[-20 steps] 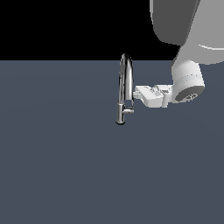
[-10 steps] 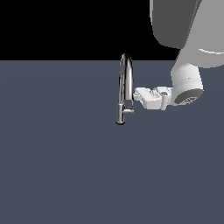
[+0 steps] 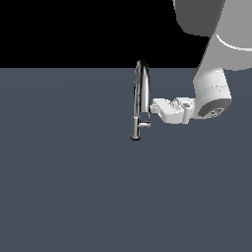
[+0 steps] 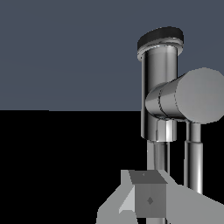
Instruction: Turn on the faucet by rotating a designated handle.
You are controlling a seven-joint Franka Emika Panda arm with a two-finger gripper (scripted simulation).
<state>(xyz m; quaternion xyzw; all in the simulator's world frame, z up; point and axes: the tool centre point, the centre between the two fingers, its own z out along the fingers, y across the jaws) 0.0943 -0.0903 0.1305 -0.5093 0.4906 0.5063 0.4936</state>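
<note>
The pincer (image 3: 153,106) has crept slightly toward the faucet (image 3: 141,93), ending just beside its arch.

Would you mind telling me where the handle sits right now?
In the exterior view, the handle juts from the faucet's lower stem toward the view's right, just below the claw.

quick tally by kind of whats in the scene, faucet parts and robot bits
faucet: 1
handle: 1
robot arm: 1
end effector: 1
total: 4
</note>
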